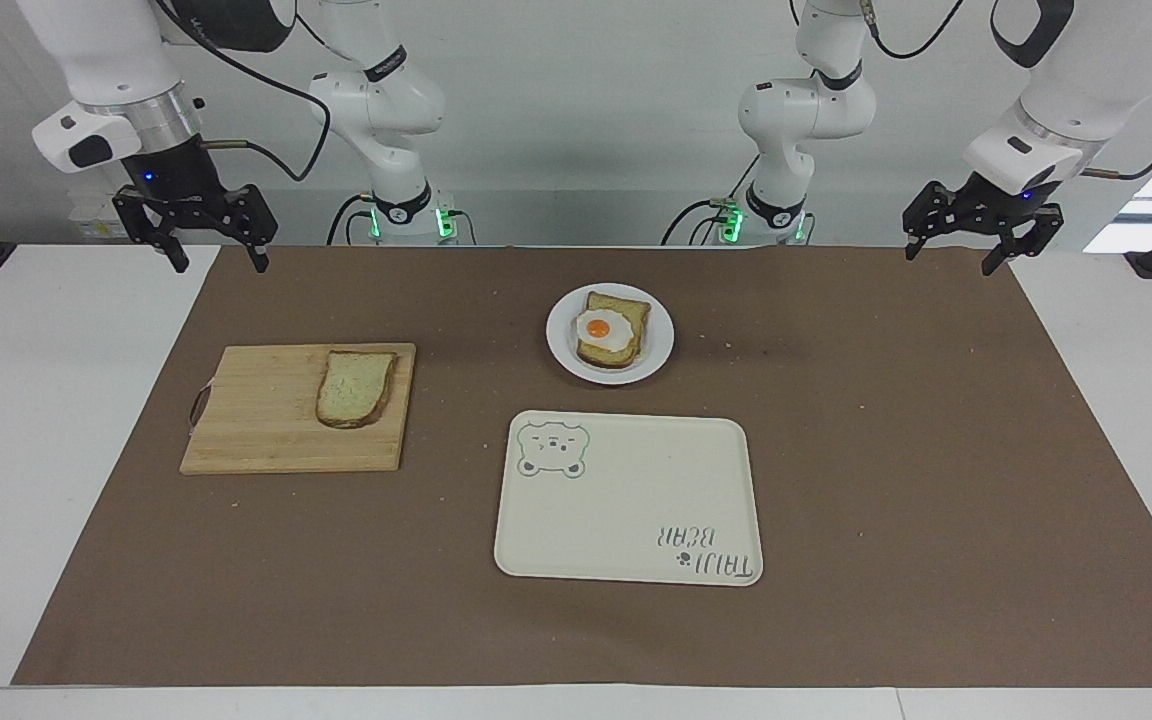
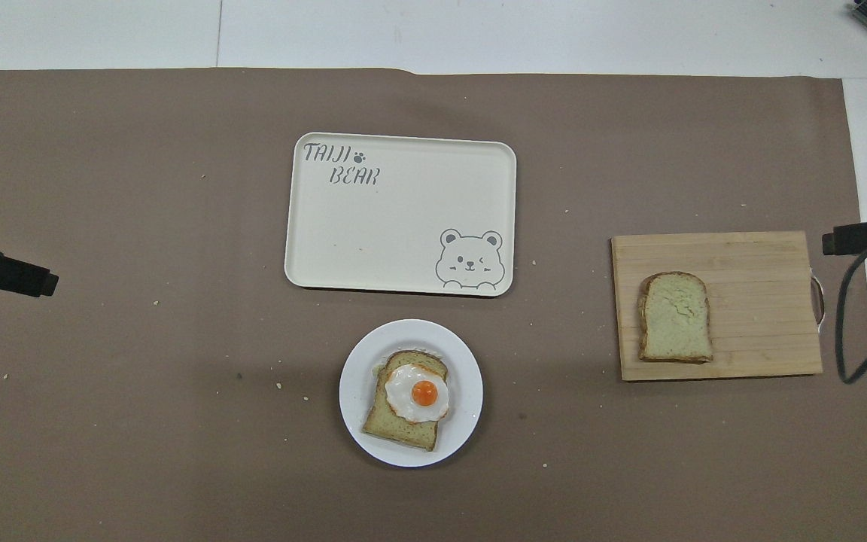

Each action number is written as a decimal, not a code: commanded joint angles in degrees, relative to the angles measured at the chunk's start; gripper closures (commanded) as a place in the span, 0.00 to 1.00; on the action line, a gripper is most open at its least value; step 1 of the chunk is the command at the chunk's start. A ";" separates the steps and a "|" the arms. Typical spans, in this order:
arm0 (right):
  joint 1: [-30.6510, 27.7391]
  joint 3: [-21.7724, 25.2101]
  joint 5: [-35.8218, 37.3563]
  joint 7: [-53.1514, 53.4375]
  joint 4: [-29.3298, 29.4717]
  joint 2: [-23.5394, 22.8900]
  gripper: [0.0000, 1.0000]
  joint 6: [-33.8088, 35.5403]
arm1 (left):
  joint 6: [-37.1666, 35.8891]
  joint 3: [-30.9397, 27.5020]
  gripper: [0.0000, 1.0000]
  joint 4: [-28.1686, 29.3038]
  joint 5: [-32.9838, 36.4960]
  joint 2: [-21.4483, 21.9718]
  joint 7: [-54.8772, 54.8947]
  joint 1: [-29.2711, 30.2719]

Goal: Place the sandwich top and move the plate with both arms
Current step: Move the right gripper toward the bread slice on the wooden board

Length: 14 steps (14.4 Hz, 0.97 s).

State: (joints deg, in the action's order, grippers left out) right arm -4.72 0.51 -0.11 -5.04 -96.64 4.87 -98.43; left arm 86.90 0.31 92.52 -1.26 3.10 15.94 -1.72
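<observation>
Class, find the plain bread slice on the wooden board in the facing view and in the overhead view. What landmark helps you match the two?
Facing view: the sandwich top lies left of centre, on the cutting board.
Overhead view: it lies at the right, on that board.
Shared landmark: the plate with the egg toast.

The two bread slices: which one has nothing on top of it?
The sandwich top, lying on the wooden cutting board toward the right arm's end of the table. Its pale face is bare. The other slice sits on the plate and carries a fried egg.
</observation>
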 commanded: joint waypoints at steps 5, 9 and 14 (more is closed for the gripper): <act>0.41 -0.07 -1.04 -1.55 -3.55 -1.01 0.00 -5.01 | 0.55 0.30 0.00 0.56 0.56 0.86 0.59 0.49; 0.59 -0.07 -1.12 -1.64 -5.40 -2.58 0.00 -7.57 | 0.55 0.30 0.00 0.56 0.56 0.86 0.59 0.49; 0.59 -0.07 -1.21 -1.91 -6.81 -5.31 0.00 -10.37 | 0.55 0.30 0.00 0.56 0.56 0.86 0.59 0.49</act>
State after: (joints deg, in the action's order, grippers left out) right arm -3.94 0.45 -0.11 -5.04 -102.39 0.27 -106.71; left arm 86.90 0.31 92.52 -1.26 3.10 15.94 -1.72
